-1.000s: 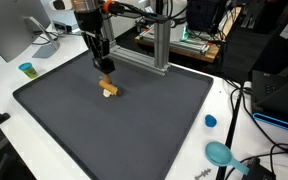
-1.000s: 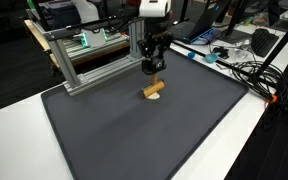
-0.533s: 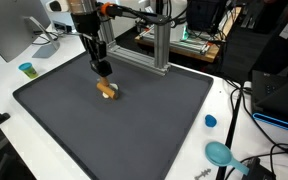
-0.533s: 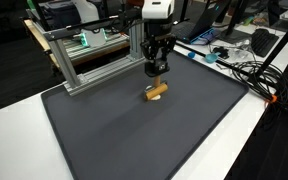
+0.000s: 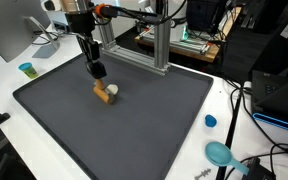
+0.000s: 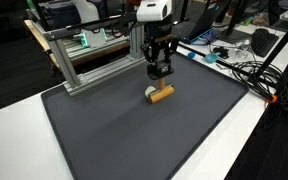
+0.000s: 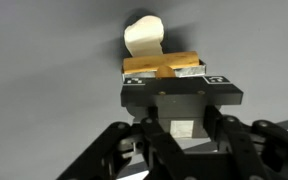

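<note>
A short wooden piece [image 5: 102,95] [image 6: 163,95] next to a cream-coloured lump hangs low over the dark grey mat [image 5: 134,130] [image 6: 134,135]. My gripper [image 5: 98,73] [image 6: 160,73] points straight down over it, above the back half of the mat. In the wrist view the wooden part [image 7: 164,65] sits right at my fingertips [image 7: 174,84], centred between them, and the jaws are shut on it. The cream lump lies past the fingers and casts a shadow on the mat.
A metal frame [image 5: 154,45] [image 6: 89,55] stands at the mat's back edge, close behind the arm. On the white table are a small cup [image 5: 26,69], a blue cap [image 5: 210,121], a teal scoop [image 5: 220,153] and cables [image 6: 246,70].
The gripper has turned slightly, and the wooden piece has moved a little with it, still close beside the cream lump.
</note>
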Action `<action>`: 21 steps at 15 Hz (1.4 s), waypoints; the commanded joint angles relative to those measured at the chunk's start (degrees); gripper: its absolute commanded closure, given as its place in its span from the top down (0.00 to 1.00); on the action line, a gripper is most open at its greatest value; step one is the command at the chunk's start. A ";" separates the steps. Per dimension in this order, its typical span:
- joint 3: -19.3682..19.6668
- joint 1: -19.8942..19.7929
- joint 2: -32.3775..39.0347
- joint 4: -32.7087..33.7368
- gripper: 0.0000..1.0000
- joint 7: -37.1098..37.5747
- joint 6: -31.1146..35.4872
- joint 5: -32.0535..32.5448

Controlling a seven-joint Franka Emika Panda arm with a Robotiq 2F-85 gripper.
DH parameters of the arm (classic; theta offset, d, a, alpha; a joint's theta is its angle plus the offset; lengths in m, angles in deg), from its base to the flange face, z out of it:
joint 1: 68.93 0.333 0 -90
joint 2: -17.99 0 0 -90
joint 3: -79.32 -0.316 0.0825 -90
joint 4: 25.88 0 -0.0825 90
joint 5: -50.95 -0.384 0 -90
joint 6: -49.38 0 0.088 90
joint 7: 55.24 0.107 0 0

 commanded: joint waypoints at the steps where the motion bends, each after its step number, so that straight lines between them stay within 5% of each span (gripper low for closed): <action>1: -0.43 -0.41 -0.11 -0.39 0.21 0.60 4.32 -3.91; 5: 0.16 -2.45 -10.41 -8.27 0.21 -8.42 8.44 -1.63; 10: 2.59 -1.40 -22.45 -13.93 0.21 -12.69 -0.93 13.14; 11: 2.28 -2.14 -16.11 -9.09 0.21 -12.22 0.77 8.28; 12: 2.35 -2.09 -17.99 -10.14 0.46 -12.03 -0.10 9.05; 14: 2.34 -2.08 -18.04 -10.34 0.46 -12.03 -0.06 8.96; 15: 2.27 -1.98 -17.31 -11.30 0.21 -12.50 1.93 9.65; 21: 2.11 -3.13 -18.47 -14.84 0.21 -33.69 9.69 8.44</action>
